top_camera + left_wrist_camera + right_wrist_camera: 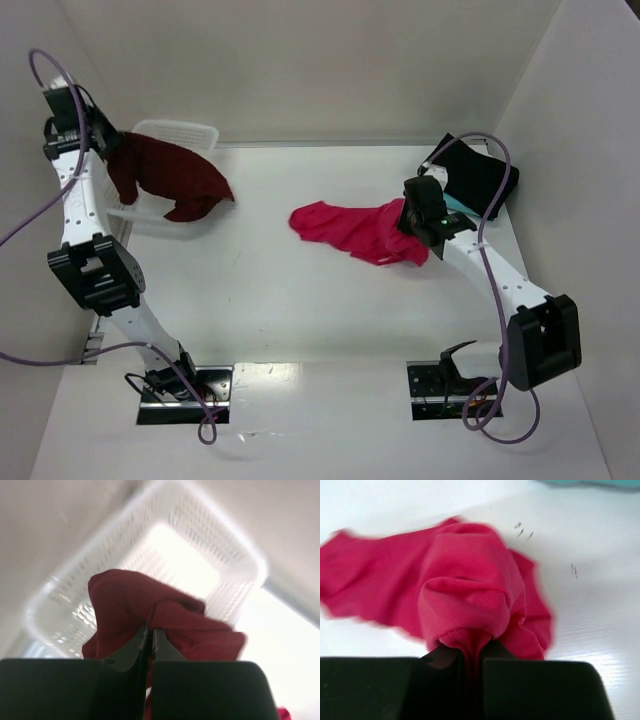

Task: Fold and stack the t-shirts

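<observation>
My left pincer (150, 632) is pressed together on a fold of the dark maroon t-shirt (130, 602), with the cloth bunched up over the fingertips. The white lattice basket (232, 555) sits directly beyond it in the wrist view. From above, that shirt hangs from the pincer near the left wall and trails across the basket, its lower edge reaching the bench (300, 320).

My right pincer (470, 652) is pinching the crimson-pink t-shirt (465, 580), its jaws closed on a gathered ridge of fabric. The rest of this shirt lies crumpled on the bench and spreads away from the pincer towards the middle. In the wrist view it is blurred at its edges.

Behind the right arm, at the far right corner of the bench, lies the black t-shirt (482, 172). A sliver of the teal t-shirt (456, 204) shows at its near edge, just beside the right wrist.
</observation>
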